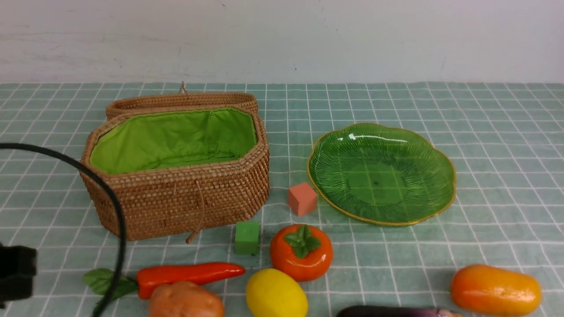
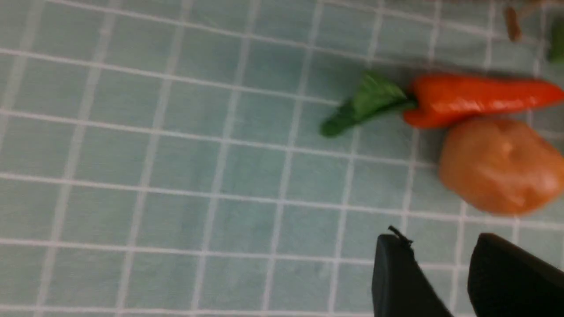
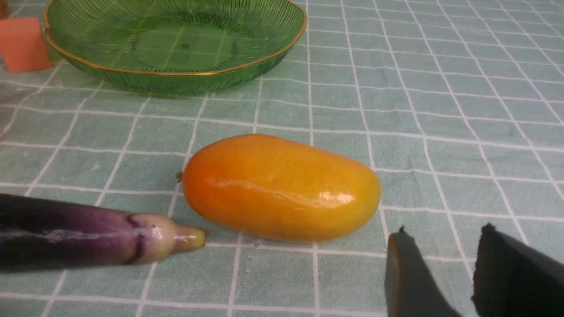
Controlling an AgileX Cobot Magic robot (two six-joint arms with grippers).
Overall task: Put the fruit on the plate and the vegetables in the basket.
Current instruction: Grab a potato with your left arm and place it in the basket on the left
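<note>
Nearest, both grippers stand part-open and empty: the right gripper (image 3: 445, 240) just beside the mango (image 3: 282, 189), the left gripper (image 2: 440, 246) near the potato (image 2: 500, 165) and red chili pepper. Visible produce lies on the cloth nearer than the plate (image 1: 383, 222): eggplant (image 3: 79, 233) and lemon (image 1: 276, 293) closest, persimmon (image 1: 301, 252) just short of its rim. The glossy shells look light, stiff and slippery; grasp the mango across its narrow middle. Bare cloth leads to the plate; clear its raised, fragile rim. Left of the plate, the basket (image 1: 176, 198) gapes open.
</note>
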